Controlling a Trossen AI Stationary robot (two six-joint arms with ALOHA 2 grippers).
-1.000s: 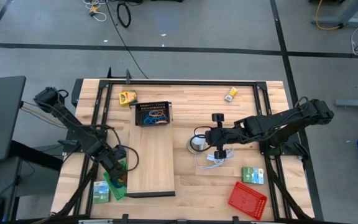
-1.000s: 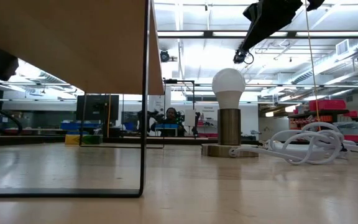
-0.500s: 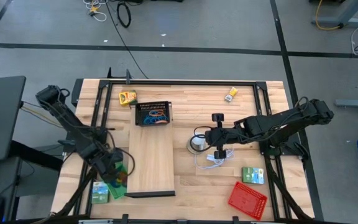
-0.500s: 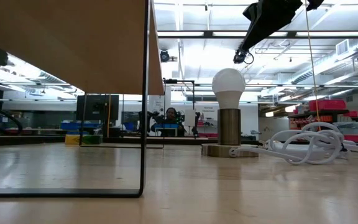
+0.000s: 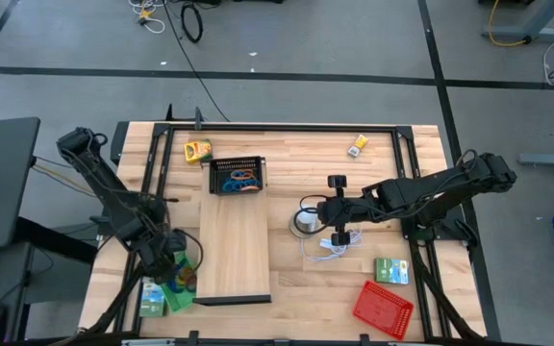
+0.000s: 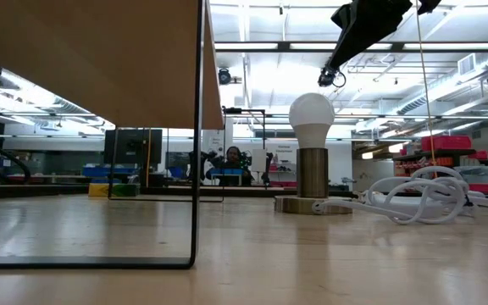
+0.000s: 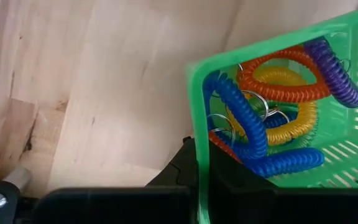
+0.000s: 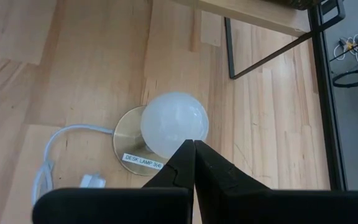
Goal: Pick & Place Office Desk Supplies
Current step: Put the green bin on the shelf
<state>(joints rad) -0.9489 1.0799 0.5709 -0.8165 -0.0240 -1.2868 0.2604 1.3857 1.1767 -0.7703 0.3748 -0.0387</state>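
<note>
My left gripper (image 5: 166,261) (image 7: 199,146) is at the table's near left, shut on a green mesh tray (image 5: 183,284) (image 7: 347,155). The tray holds blue, orange, yellow and purple coil bands (image 7: 272,93). A small green box (image 5: 152,300) lies beside the tray. More bands lie in a black mesh tray (image 5: 236,176) at the far end of the pale wooden board (image 5: 239,250). My right gripper (image 5: 317,213) (image 8: 194,144) (image 6: 335,78) is shut and hovers above a desk lamp's white bulb (image 8: 174,124) (image 6: 312,112), touching nothing. My left gripper pinches the green tray's end wall at its rim (image 7: 194,112). One finger (image 7: 229,180) is inside the tray and the other finger (image 7: 178,165) is outside. The tray reaches away from the fingers with the bands lying in it. Whether it is lifted clear of the table, I cannot tell.
A red mesh tray (image 5: 383,308) and a green box (image 5: 390,270) lie at the near right. A yellow item (image 5: 197,150) and a small yellow box (image 5: 358,146) sit near the far edge. The lamp's white cord (image 5: 335,242) (image 6: 422,199) coils beside its base.
My left gripper has moved a little toward the table's left edge, keeping its hold on the green tray, and the tray has shifted with it. My right arm has kept still.
</note>
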